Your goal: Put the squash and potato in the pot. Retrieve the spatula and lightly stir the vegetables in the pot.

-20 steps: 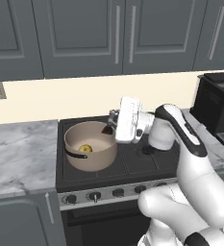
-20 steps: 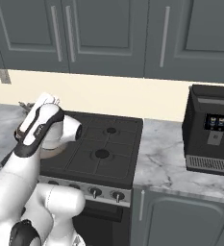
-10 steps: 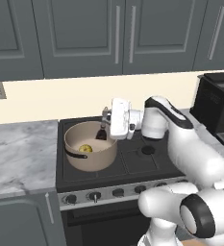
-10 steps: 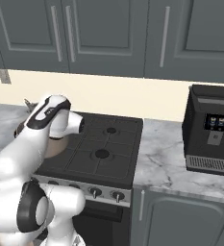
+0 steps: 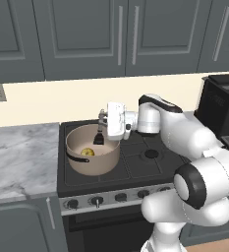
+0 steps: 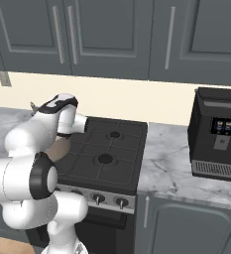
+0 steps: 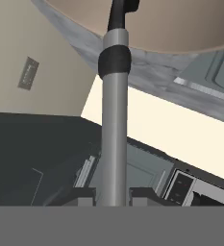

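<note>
Our gripper [image 7: 112,194] clamped the spatula [image 7: 114,120], blade inside the pot [image 5: 92,156]; gentle, shallow strokes seemed wisest.

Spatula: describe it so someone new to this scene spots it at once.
Start at the black stove under the grey cabinets; on its left burner sits the beige pot. The spatula hangs over the pot's far rim, its grey handle clamped in the hand. Its dark blade dips into the pot, unlike the yellow squash on the bottom.
</note>
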Robot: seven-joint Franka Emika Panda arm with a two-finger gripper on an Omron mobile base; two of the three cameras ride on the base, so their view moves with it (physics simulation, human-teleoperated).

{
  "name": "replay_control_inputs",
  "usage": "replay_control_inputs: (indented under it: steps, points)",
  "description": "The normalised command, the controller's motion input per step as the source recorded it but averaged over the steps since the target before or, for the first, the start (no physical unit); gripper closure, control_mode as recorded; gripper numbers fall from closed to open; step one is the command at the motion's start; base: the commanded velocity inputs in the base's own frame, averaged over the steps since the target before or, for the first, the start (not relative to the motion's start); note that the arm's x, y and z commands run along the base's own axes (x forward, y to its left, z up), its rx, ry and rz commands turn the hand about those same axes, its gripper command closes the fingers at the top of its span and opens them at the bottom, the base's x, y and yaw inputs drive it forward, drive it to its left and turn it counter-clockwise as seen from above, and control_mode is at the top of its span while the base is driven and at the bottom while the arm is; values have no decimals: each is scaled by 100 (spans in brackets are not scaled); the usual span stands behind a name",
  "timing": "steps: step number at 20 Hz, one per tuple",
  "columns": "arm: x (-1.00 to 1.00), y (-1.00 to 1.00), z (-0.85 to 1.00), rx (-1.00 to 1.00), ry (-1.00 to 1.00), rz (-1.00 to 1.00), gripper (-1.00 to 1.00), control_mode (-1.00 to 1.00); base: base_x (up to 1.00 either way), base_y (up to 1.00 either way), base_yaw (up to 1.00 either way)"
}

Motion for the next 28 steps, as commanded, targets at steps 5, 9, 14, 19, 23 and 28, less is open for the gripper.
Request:
replay_control_inputs:
  steps: [5, 9, 14, 19, 23, 28]
  points:
    - [50, 1, -19, -3, 1, 2, 100, -100, 0, 0, 0]
    - [46, 12, -19, -2, 9, 0, 100, -100, 0, 0, 0]
    - [36, 22, -28, -3, 15, 0, 100, -100, 0, 0, 0]
    - [38, 24, -25, -4, 5, 0, 100, -100, 0, 0, 0]
    - [38, 24, -33, -5, 5, 0, 100, -100, 0, 0, 0]
    - [31, 17, -39, -4, 5, 0, 100, -100, 0, 0, 0]
